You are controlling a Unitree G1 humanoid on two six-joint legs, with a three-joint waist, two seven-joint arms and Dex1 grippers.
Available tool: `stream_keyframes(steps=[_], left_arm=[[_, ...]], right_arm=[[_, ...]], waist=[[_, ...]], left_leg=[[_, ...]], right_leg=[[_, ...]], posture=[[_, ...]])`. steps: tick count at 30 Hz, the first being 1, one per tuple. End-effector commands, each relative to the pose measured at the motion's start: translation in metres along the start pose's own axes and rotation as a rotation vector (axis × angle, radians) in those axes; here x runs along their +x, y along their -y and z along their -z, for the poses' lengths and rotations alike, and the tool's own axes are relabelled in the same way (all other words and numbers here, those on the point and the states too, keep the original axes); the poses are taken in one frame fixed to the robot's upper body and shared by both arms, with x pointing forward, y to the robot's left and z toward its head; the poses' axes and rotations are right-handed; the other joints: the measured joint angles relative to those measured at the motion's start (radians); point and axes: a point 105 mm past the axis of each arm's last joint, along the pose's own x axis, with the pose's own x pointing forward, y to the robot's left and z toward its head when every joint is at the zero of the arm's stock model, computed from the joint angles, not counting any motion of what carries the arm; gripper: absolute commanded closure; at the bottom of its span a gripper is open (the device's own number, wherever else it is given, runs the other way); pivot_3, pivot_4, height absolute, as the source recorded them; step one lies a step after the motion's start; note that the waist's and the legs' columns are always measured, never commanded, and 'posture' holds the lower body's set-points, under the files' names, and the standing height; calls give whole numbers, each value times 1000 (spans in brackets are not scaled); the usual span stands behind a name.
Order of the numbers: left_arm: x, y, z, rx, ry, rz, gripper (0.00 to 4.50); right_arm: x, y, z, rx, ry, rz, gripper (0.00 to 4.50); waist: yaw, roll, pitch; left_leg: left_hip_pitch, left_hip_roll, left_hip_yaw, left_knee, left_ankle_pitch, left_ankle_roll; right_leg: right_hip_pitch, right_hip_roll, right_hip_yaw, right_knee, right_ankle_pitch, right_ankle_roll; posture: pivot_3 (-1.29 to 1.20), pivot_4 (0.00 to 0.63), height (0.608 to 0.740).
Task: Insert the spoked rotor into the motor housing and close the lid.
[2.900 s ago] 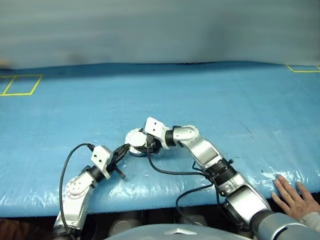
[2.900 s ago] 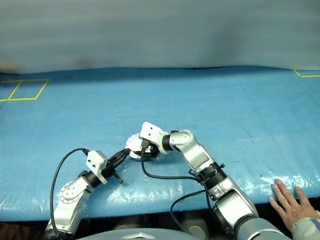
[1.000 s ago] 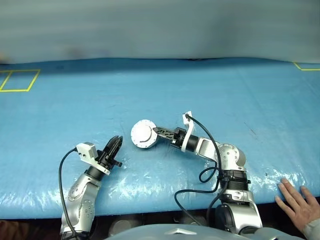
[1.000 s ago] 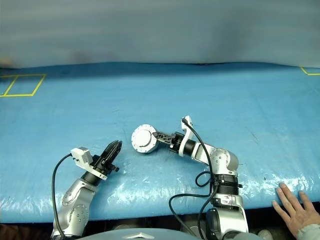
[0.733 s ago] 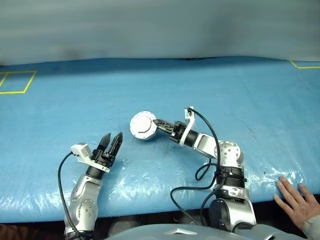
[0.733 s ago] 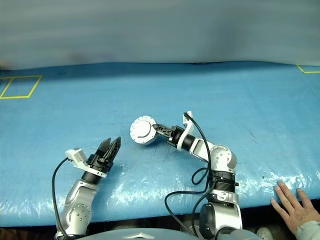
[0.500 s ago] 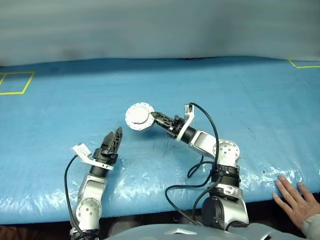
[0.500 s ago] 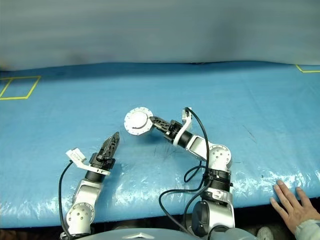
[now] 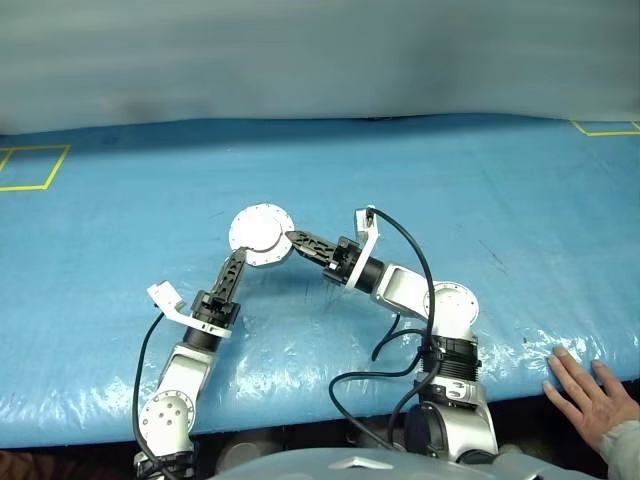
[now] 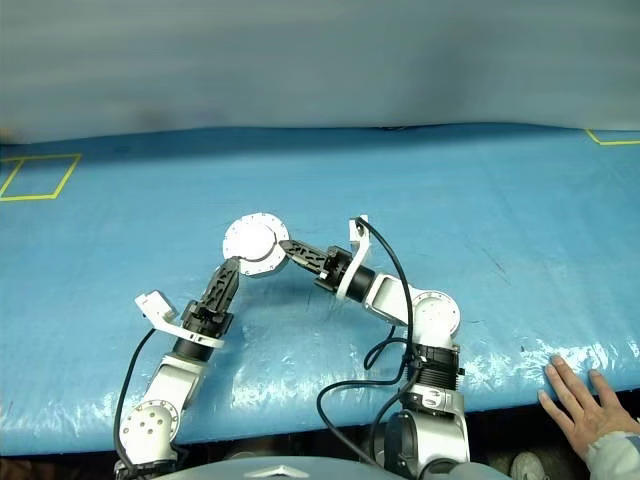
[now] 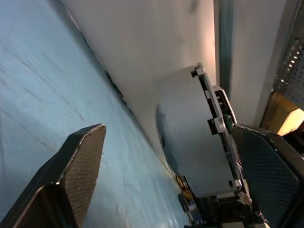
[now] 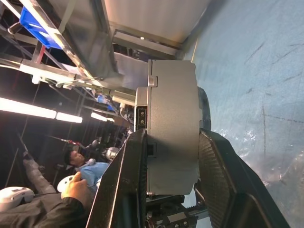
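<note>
Right gripper [image 9: 292, 240] clamped on closed motor housing [image 9: 260, 235], held flat; left gripper [image 9: 234, 270] spread wide just beneath it

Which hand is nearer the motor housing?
Right. The right hand is clamped on the housing, holding it off the table; the left hand, open, sits just below it.

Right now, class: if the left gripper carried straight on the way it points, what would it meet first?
Most likely the closed motor held up by the right gripper. The left gripper, open, points up at its lower edge, and its wrist view shows the motor between the fingers. Depth is uncertain, so it might pass just beneath.
</note>
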Motion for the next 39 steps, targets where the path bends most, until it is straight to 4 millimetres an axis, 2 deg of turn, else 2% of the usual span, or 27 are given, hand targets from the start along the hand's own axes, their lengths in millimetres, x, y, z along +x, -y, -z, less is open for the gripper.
stream_keyframes(steps=[1, 5, 12, 39], left_arm=[[10, 23, 8, -6, -50, 111, 36], [8, 22, 6, -1, -45, 109, 36], [1, 32, 10, -39, -81, 182, 36], [-13, 22, 14, -3, -119, 136, 36]], right_arm=[[17, -21, 13, -13, -84, -108, 3144], [17, -21, 12, -13, -86, -108, 3144], [18, -19, 13, 0, -102, -111, 3144], [16, 8, 3, 52, -47, -15, 3144]], waist=[[0, 0, 0], [0, 0, 0], [-1, 0, 0], [0, 0, 0]], left_leg=[[0, 0, 0, 0, 0, 0], [0, 0, 1, 0, 0, 0], [0, 0, 1, 0, 0, 0], [0, 0, 1, 1, 0, 0]], right_leg=[[0, 0, 0, 1, 0, 0], [-1, 0, 1, 3, 0, 0], [-1, 0, 1, 3, 0, -1], [-1, 0, 1, 3, -1, -1]], posture=[[0, 150, 740], [0, 150, 740], [0, 150, 740], [0, 150, 740]])
